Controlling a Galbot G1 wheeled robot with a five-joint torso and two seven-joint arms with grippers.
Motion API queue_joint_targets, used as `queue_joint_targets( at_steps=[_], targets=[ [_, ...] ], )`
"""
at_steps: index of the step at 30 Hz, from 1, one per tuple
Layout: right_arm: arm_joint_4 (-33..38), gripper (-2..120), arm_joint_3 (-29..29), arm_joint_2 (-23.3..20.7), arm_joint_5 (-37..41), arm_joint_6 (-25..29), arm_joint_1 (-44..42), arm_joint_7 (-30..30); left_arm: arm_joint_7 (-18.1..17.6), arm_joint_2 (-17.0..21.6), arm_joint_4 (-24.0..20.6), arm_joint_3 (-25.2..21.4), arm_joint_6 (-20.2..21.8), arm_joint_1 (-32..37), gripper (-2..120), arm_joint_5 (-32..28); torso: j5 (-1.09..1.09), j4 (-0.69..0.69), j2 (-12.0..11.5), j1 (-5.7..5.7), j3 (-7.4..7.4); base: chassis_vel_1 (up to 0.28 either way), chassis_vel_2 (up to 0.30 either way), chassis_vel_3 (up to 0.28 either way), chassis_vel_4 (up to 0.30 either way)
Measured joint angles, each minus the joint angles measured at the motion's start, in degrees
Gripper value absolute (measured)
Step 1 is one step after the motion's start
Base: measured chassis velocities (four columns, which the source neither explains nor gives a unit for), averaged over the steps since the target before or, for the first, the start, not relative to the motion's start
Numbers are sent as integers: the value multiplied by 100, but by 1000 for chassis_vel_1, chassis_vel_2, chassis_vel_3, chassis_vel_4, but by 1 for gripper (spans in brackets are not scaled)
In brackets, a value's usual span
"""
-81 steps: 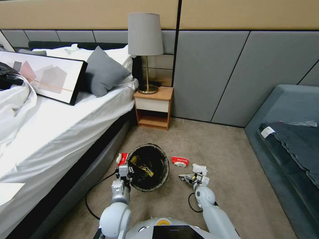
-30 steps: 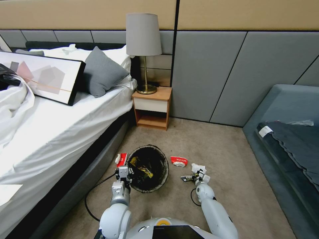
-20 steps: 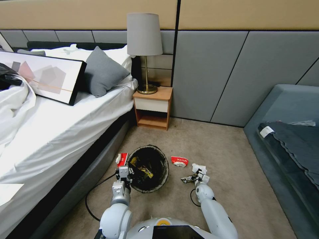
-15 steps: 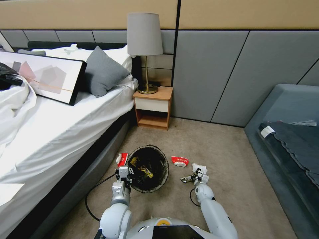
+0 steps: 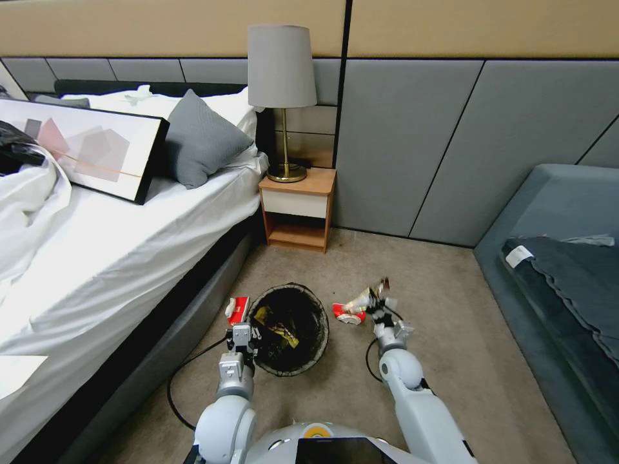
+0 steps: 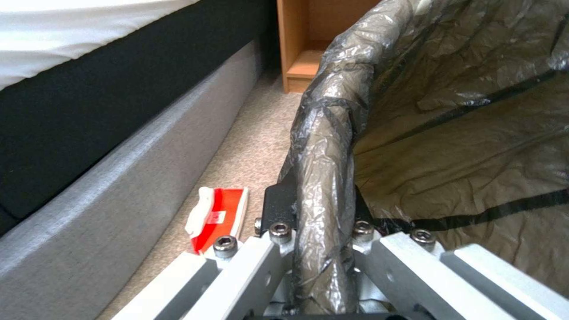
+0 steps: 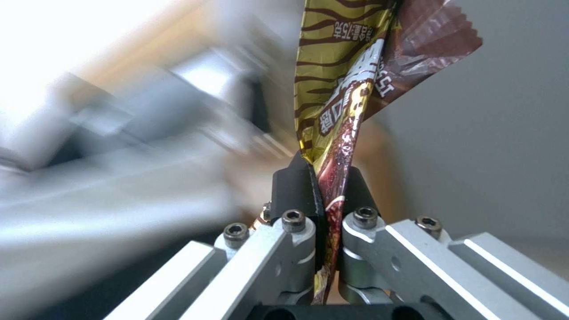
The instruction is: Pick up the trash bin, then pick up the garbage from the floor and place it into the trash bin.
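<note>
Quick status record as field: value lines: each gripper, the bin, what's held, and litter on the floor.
left gripper: shut on the trash bin rim, on the bed side
right gripper: shut on a gold-and-brown wrapper, raised above the carpet to the bin's right
bin contents: yellow wrapper inside the dark liner
floor litter: red-and-white packet between bin and bed; red-and-white packet right of the bin

A: The room is evenly lit and soft; the sheet (image 5: 109, 258) at left runs almost blown-out white. Shadows are faint, darkest inside the bin (image 5: 289, 328).

B: Wall panels bow toward the head view's edges. In the right wrist view the left half smears into bright streaks, while the wrapper (image 7: 344, 102) stays sharp.
</note>
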Motion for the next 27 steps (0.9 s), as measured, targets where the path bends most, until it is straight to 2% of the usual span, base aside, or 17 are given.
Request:
queue_joint_targets(
  at_steps=[1, 4, 9, 11, 17, 24, 27],
  targets=[
    [0, 0, 0, 0, 0, 0, 0, 0, 0, 0, 0, 0, 0, 0, 1, 0, 0, 0, 0, 0, 0, 0, 0, 0, 0],
    [496, 0, -232, -196, -60, 406, -266, -787, 1, -3, 0, 66, 23, 7, 1, -28, 0, -2, 0, 0, 0, 0, 0, 0, 0],
    [699, 0, -380, -313, -255, 509, -370, -1121, 2, -10, 13, 97, 29, 9, 1, -27, 1, -1, 0, 0, 0, 0, 0, 0, 0],
    [745, 0, -485, -377, -576, 566, -428, -1296, 2, -18, 18, 119, 30, 7, 1, -26, 1, -1, 0, 0, 0, 0, 0, 0, 0],
    [323, 0, -779, -350, -1222, 763, -542, -1400, 3, -24, 36, 150, 33, -18, 1, -15, 1, -1, 0, 0, 0, 0, 0, 0, 0],
    [-173, 0, -1013, -250, -1430, 850, -504, -1346, 4, -26, 49, 162, 33, -26, 1, -10, 1, -1, 0, 0, 0, 0, 0, 0, 0],
    [-613, 0, -1100, -195, -1472, 887, -354, -1307, 4, -37, 49, 186, 33, -23, 1, 5, 1, 0, 0, 0, 0, 0, 0, 0, 0]
  ],
)
